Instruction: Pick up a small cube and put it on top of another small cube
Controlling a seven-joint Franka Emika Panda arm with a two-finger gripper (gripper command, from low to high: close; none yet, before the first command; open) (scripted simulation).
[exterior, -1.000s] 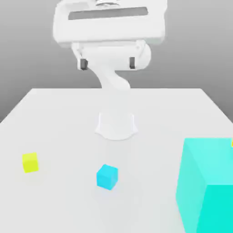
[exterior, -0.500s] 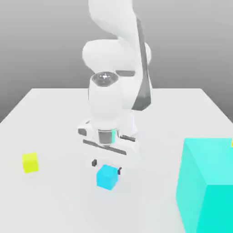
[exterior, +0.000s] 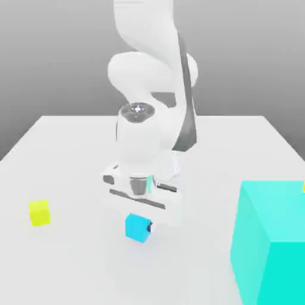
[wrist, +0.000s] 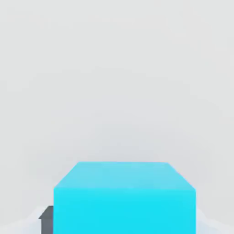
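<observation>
Sky-blue and plain-faced, the small cube point(exterior: 137, 228) sits between the closed fingers of the white two-finger gripper point(exterior: 139, 227), which I find clamped on it low over the pale, smooth table point(exterior: 71, 268). Whether its base touches the tabletop I cannot tell. One dark fingertip pad point(wrist: 47, 220) shows against its side in the hand view. I judge the step to be securing the grip: confirm even pressure on both faces, then raise straight up, slowly, without twisting. The small yellow plastic-looking cube point(exterior: 40, 212), the likely stacking base, stands well apart toward the exterior view's left, with bare tabletop between. Obstruction noted: the huge turquoise block point(exterior: 271, 238) toward the exterior view's right; I should keep the arm's swing away from it.
</observation>
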